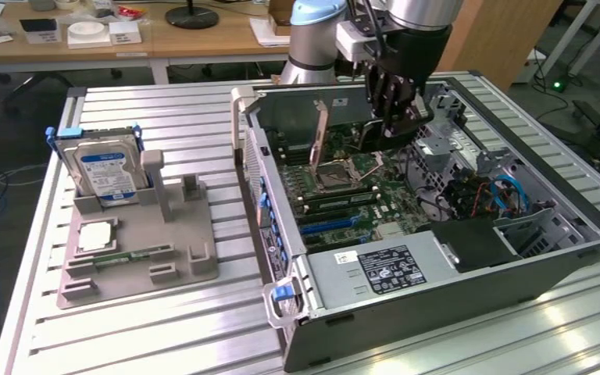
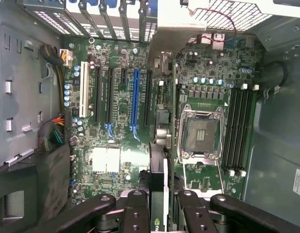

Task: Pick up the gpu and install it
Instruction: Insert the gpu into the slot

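Note:
My gripper (image 1: 392, 117) hangs inside the open computer case (image 1: 550, 266), shut on the gpu (image 1: 383, 141), a dark flat card held on edge above the motherboard (image 1: 347, 199). In the wrist view the gpu (image 2: 158, 170) runs edge-on out from between the black fingers (image 2: 135, 208) of the gripper (image 2: 162, 213). Its grey metal end bracket (image 2: 164, 46) points toward the case's rear slot openings. The card hovers between the blue expansion slot (image 2: 135, 104) and the empty processor socket (image 2: 200, 133). I cannot tell whether it touches a slot.
On the exterior view's left, a grey parts holder (image 1: 138, 250) carries a silver hard drive (image 1: 107, 176), a processor chip (image 1: 94, 236) and a green memory stick (image 1: 133, 255). Cable bundles (image 1: 483, 195) and the power supply (image 1: 383, 269) crowd the case.

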